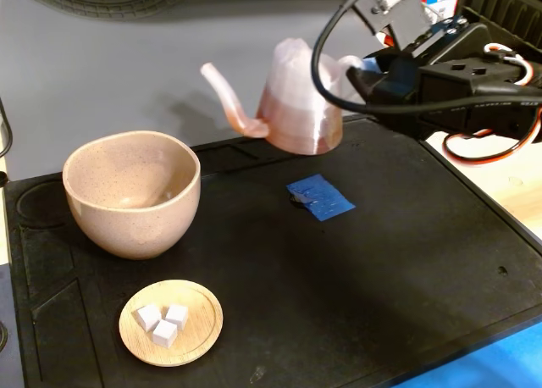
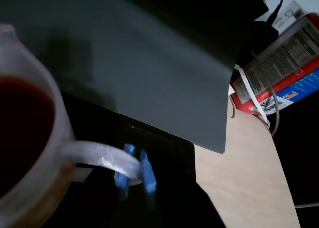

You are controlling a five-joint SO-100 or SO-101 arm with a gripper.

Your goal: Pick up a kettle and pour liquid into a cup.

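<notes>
Kettle [image 1: 298, 100] aloft above black mat [image 1: 381, 261], pinched at loop handle [image 2: 102, 158] by blue fingers [image 2: 148, 174]; reddish-brown liquid [image 2: 22, 128] inside; spout aimed toward cup [image 1: 131, 193], well apart. Cup looks empty; pickup done, carry and pour remaining.

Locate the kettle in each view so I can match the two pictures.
Fixed view: the kettle hangs in the air at upper centre, gripped at its handle, spout pointing left toward the cup.
Wrist view: the kettle fills the left edge, dark liquid inside, its handle reaching right.
Shared landmark: the kettle's handle, held by the gripper.
</notes>
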